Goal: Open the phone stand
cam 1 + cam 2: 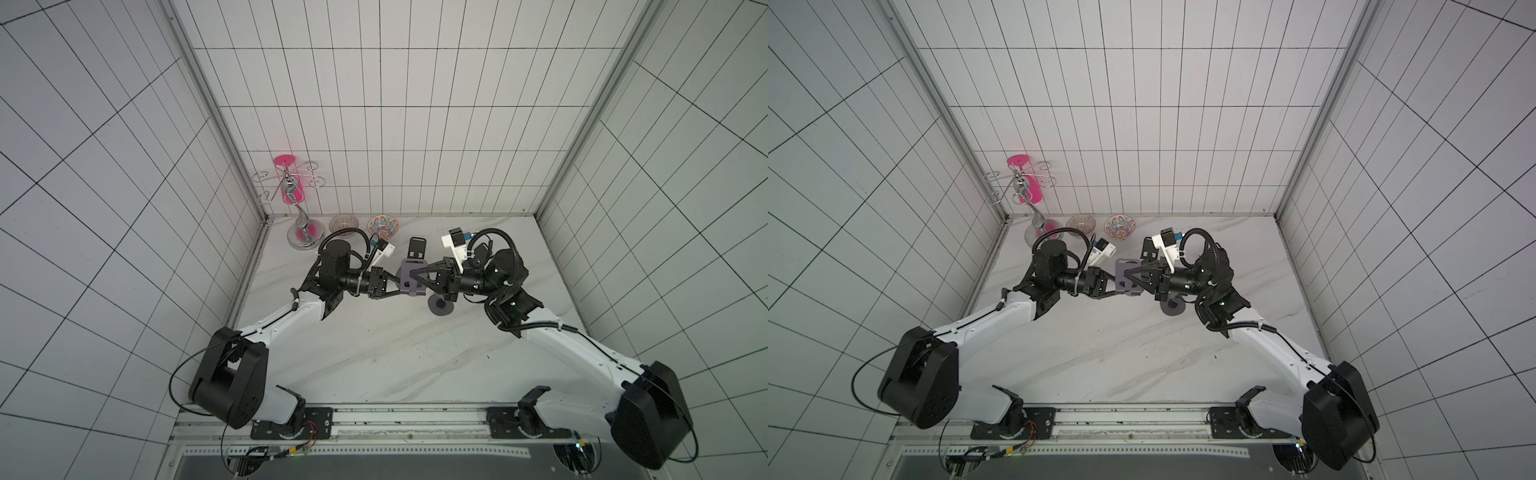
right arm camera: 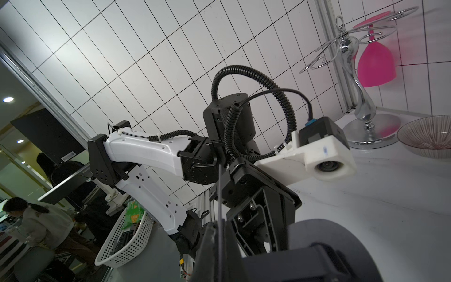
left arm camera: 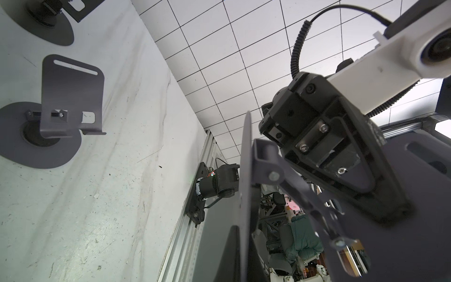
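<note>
A grey phone stand (image 1: 413, 277) (image 1: 1128, 279) hangs above the table between both arms. My left gripper (image 1: 402, 289) (image 1: 1116, 292) is shut on one of its flat plates, which shows edge-on in the left wrist view (image 3: 247, 185). From the other side my right gripper (image 1: 411, 274) (image 1: 1128, 276) is shut on another thin plate of the stand, seen edge-on between its fingers (image 2: 220, 227). The hinge arm (image 3: 275, 168) joins the two plates, which stand at an angle to each other.
Two more stands rest on the table: a grey one on a round base (image 1: 440, 308) (image 3: 70, 97) and a black one (image 1: 417, 248) behind. At the back left are a chrome glass rack (image 1: 300, 232) with a pink glass (image 1: 291, 195) and two bowls (image 1: 344, 224) (image 1: 382, 225).
</note>
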Robot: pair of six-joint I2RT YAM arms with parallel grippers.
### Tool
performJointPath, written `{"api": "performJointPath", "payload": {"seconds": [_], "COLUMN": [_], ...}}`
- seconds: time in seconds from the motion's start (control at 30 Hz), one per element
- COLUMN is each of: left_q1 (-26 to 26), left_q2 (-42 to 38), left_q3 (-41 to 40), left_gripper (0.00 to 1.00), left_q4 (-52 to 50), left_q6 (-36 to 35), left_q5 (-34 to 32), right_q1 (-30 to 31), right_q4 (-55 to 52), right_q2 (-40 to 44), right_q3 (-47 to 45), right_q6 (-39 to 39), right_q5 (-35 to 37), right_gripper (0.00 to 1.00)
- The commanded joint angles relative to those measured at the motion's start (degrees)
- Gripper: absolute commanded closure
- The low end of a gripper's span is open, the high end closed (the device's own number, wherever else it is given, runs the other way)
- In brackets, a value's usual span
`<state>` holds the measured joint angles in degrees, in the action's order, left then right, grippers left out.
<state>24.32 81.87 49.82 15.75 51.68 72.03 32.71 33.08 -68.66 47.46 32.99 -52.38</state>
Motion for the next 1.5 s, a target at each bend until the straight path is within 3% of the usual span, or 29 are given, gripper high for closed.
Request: {"api": "performJointPath", "payload": {"seconds": [0.0, 0.43, 1.03, 1.47], "left_q1": [-1.13, -1.2, -1.2, -1.16], "left_q2": [-0.3, 1.13, 0.47, 2.86], "left_q3": [-1.68, -6.46, -9.66, -10.03], "left_gripper": [1.0, 1.0, 1.0, 1.0], "left_q4": [-0.13, -0.13, -2.29, -2.94], "left_q6": [4.12, 3.41, 1.55, 0.13], "left_q5": [-2.68, -2.42, -2.77, -2.95], "right_q1": [0.51, -0.65, -3.9, -4.47], "right_q4": [-6.24, 8.62, 6.2, 12.81], "right_q2": [1.34, -1.98, -3.31, -5.15], "right_q3": [1.85, 1.92, 7.1, 8.65], "right_q6": [-10.76, -1.42, -4.09, -0.64], "right_q5": [0.73, 0.73, 0.15, -0.18], "right_gripper": [1.0, 1.0, 1.0, 1.0]}}
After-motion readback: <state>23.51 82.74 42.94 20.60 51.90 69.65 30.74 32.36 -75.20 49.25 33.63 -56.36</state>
